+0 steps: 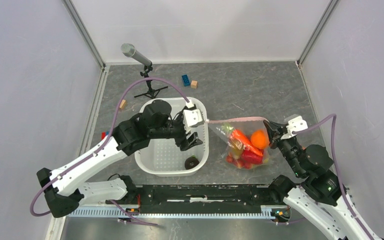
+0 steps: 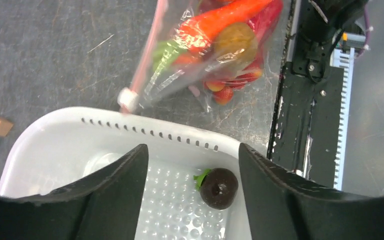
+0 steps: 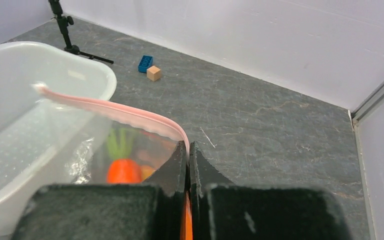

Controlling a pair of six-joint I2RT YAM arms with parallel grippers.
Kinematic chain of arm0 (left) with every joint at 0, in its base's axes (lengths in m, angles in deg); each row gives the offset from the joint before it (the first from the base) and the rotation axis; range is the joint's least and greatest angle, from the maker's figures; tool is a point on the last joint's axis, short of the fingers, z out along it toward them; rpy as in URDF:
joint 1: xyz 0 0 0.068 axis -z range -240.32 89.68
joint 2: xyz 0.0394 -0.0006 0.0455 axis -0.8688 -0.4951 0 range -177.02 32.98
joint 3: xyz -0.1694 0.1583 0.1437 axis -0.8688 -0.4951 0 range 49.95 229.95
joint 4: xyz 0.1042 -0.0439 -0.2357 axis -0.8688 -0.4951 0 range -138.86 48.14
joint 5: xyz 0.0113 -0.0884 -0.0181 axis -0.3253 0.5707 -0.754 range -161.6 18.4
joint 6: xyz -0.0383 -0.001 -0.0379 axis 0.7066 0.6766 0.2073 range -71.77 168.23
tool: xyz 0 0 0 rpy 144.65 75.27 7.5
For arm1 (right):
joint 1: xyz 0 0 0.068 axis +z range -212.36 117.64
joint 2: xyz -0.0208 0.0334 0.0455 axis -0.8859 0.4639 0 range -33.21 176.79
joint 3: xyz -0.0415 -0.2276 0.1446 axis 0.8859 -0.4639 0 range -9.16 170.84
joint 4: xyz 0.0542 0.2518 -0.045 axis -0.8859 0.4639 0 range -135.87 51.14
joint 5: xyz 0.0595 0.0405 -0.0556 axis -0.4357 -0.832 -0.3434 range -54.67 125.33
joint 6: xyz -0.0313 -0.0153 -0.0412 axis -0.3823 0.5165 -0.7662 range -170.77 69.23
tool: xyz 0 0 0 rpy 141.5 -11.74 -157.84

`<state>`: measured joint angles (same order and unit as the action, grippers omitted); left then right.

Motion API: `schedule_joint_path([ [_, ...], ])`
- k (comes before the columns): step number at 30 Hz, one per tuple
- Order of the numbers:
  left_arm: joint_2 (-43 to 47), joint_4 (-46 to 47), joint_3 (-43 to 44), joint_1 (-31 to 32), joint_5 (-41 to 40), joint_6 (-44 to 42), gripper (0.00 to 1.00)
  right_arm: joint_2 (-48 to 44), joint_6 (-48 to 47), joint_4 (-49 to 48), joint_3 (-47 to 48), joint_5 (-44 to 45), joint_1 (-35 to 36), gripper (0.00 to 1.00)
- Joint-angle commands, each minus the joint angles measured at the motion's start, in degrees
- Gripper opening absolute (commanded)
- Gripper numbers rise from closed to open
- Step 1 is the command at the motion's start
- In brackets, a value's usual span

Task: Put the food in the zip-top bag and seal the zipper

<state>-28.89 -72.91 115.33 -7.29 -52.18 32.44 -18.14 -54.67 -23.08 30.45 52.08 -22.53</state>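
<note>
Pink zipper (image 3: 130, 114) is what your right wrist camera shows best. The strip arcs in from the left and ends pinched between the fingers of the right gripper (image 3: 187, 150), which are pressed flat together on it. From the top camera you only see that gripper meeting the bag's far right corner, not the pinch itself.

Your left wrist camera shows the small white slider (image 2: 128, 98) at the zipper's other end, just beside the rim of the white basin (image 2: 50, 117). You cannot tell whether it touches the rim. This view also shows the left gripper (image 2: 192, 150) hanging above the basin, jaws spread wide with nothing between them.

The zip-top bag (image 1: 230, 137) hangs over the table between the basin and the right arm, its mouth edge stretched from the basin's side to the right gripper. Inside it you have an orange carrot (image 1: 245, 141), a round orange (image 1: 260, 139), a red pepper (image 1: 250, 157) and some small red pieces against the plastic. The rest is too bunched to name. One dark round fruit (image 2: 219, 187) with a green leaf sits alone in the basin, near the wall closest to the bag.

A blue block (image 1: 185, 80) and a wooden block (image 1: 194, 84) sit side by side on the far table, well apart from the bag.
</note>
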Motion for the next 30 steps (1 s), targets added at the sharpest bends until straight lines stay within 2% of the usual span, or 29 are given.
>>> schedule_joint_path([
  [1,4.36,5.62,-1.18,-0.37,-5.75,7.68,0.82,3.18,-0.31,-8.29,2.06,2.94,-0.28,0.0],
  [4,8.62,11.2,-5.75,-0.6,-8.77,9.12,0.98,7.47,-2.52,-9.9,3.94,3.45,-0.28,0.0],
  [5,9.47,12.36,-6.89,-0.68,-10.68,9.96,1.0,9.57,-3.82,-10.18,5.33,3.79,-0.26,0.0],
  [8,11.8,13.03,-8.87,-1.07,-14.44,11.17,1.0,16.43,-8.84,-10.69,10.66,6.34,-0.28,0.0],
  [12,13.88,13.25,-10.67,-1.61,-18.34,12.57,1.0,28.04,-17.74,-9.46,23.04,9.89,-0.37,0.0],
  [14,14.92,13.36,-11.13,-1.79,-19.12,13.06,1.0,32.57,-20.36,-8.28,29.27,9.85,-0.5,0.0],
  [17,16.62,14.35,-12.21,-2.06,-21.31,13.57,1.0,35.55,-21.34,-6.85,32.75,6.69,-0.55,0.0],
  [20,17.94,15.04,-13.3,-2.4,-23.45,13.98,1.0,31.85,-21.03,-3.1,27.07,-4.61,-0.55,0.0],
  [23,18.89,14.7,-13.97,-2.84,-23.83,14.38,1.0,24.03,-17.44,0.47,14.6,-10.92,-0.55,0.0],
  [26,18.94,15.19,-14.58,-3.3,-23.82,14.5,1.0,16.47,-15.94,5.06,5.0,-26.35,-0.55,0.02],
  [28,18.35,15.59,-14.36,-3.54,-23.52,14.56,1.0,13.48,-13.46,6.33,2.12,-33.63,-0.55,0.03],
  [30,17.53,16.44,-14.41,-3.73,-22.89,14.76,1.0,11.99,-11.49,6.23,1.07,-38.39,-0.55,0.21],
])
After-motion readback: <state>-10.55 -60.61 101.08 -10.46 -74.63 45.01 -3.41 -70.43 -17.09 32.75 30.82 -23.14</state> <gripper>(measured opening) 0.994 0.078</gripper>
